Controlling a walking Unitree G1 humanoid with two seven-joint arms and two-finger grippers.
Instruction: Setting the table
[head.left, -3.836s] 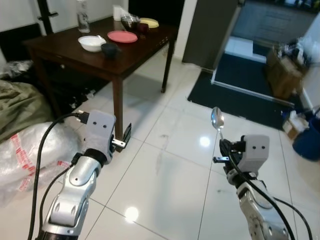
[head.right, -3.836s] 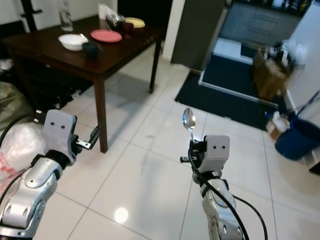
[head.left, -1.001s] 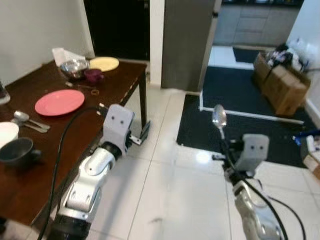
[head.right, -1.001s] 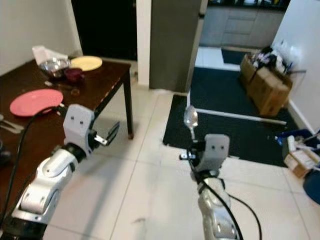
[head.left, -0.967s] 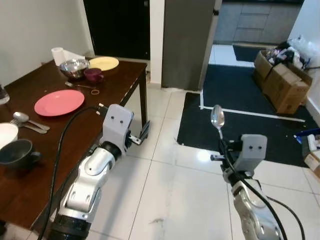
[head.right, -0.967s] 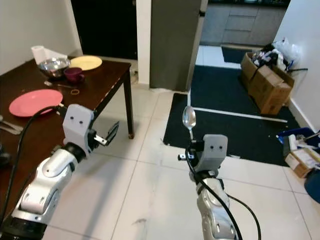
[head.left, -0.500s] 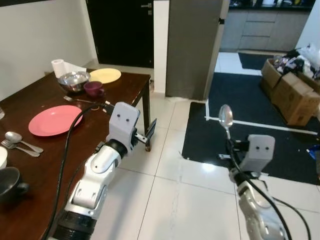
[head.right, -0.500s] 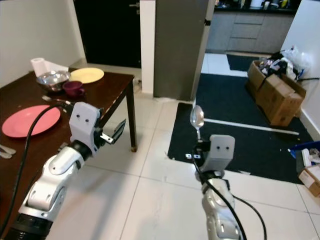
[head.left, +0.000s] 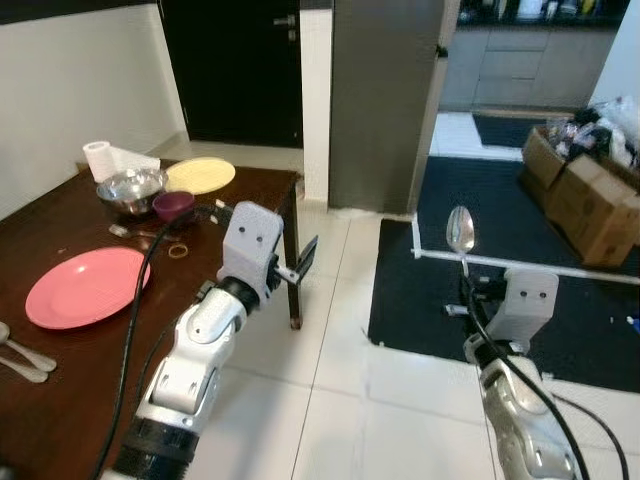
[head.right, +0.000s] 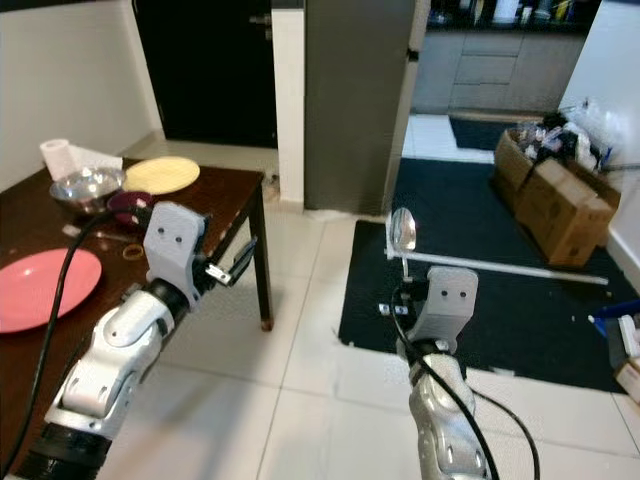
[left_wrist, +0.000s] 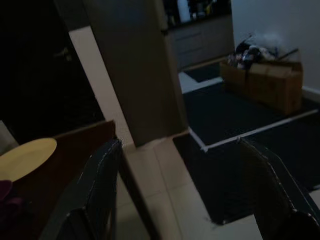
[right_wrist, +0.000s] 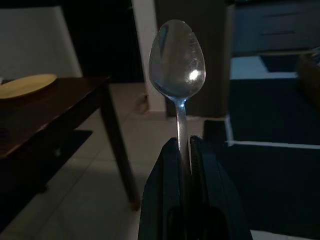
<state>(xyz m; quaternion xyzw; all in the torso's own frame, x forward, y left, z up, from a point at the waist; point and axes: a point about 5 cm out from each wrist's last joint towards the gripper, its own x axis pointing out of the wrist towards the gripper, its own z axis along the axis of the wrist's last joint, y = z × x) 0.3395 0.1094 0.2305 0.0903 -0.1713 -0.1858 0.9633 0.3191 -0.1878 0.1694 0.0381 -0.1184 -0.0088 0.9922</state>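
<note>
Right gripper (right_wrist: 183, 150) clamped on upright shiny metal spoon (head.left: 460, 231) over white tiled floor (head.left: 330, 420), left gripper (head.left: 303, 262) fingers apart beside dark wooden desk (head.left: 60, 390) corner, round pink plate (head.left: 85, 287) on desk

Bare dark wood lay open along the table (head.left: 60, 365) edge between the pink plate (head.left: 85, 288) and the corner; the steel bowl (head.left: 130, 188), purple cup (head.left: 174, 205) and yellow plate (head.left: 200, 175) crowded its far end
</note>
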